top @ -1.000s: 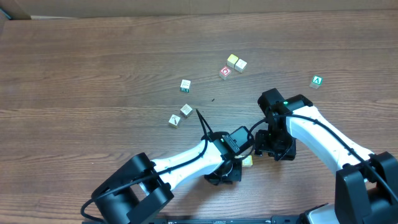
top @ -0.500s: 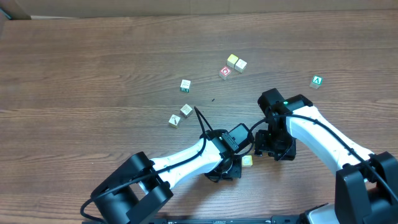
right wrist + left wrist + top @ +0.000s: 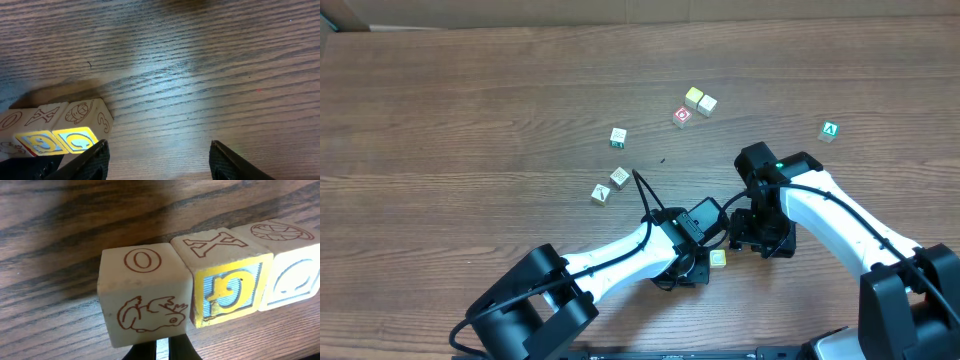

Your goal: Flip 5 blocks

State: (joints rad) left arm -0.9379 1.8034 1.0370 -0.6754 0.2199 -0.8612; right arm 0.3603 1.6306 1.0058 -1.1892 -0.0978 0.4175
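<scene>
Right wrist: three blocks (image 3: pixel 82 117) touch side-by-side, table (image 3: pixel 200 75) stretching rightward.

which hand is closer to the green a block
Right. In the overhead view the right hand is down-left of the green A block; the left hand lies even farther down-left.

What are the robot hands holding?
Nothing. The left hand is shut near the row of blocks; the right hand is open, with only table between its fingers.

Overhead looks down; wrists (close) share blocks (image 3: pixel 142 297).
</scene>
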